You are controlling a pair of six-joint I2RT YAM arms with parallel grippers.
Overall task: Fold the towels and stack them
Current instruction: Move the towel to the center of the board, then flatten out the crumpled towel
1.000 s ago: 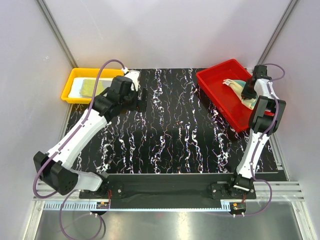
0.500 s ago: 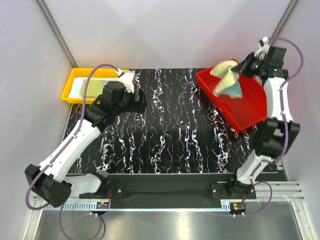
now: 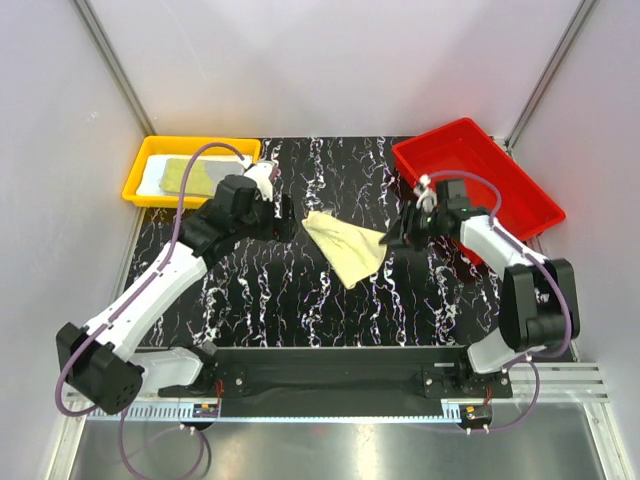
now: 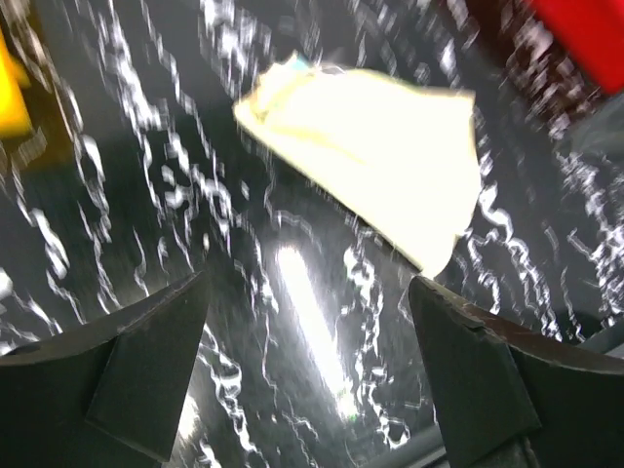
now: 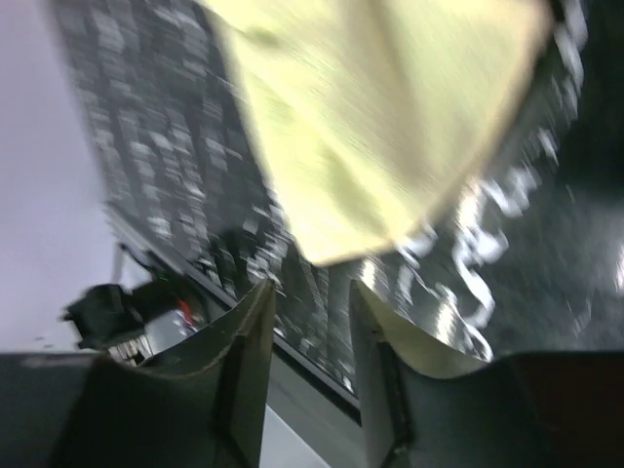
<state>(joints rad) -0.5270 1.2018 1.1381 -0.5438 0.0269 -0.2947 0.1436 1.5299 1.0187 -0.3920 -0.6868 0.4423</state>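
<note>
A pale yellow towel (image 3: 343, 245) lies loosely spread on the black marbled table, in the middle. It also shows in the left wrist view (image 4: 380, 146) and in the right wrist view (image 5: 380, 107). My right gripper (image 3: 393, 238) is at the towel's right edge, low over the table. Its jaws (image 5: 310, 288) stand a little apart with nothing between them. My left gripper (image 3: 285, 215) hovers just left of the towel. It is wide open and empty (image 4: 307, 322). Folded towels (image 3: 185, 172), pale and yellow-green, lie in the yellow tray.
The yellow tray (image 3: 140, 180) stands at the back left. A red tray (image 3: 470, 150) stands at the back right, with no towel showing in it. Grey walls close in both sides and the back.
My right gripper lifted the yellow towel out of the red tray, carried it left to the middle of the table and let it go. My left gripper shifted slightly right toward it.
</note>
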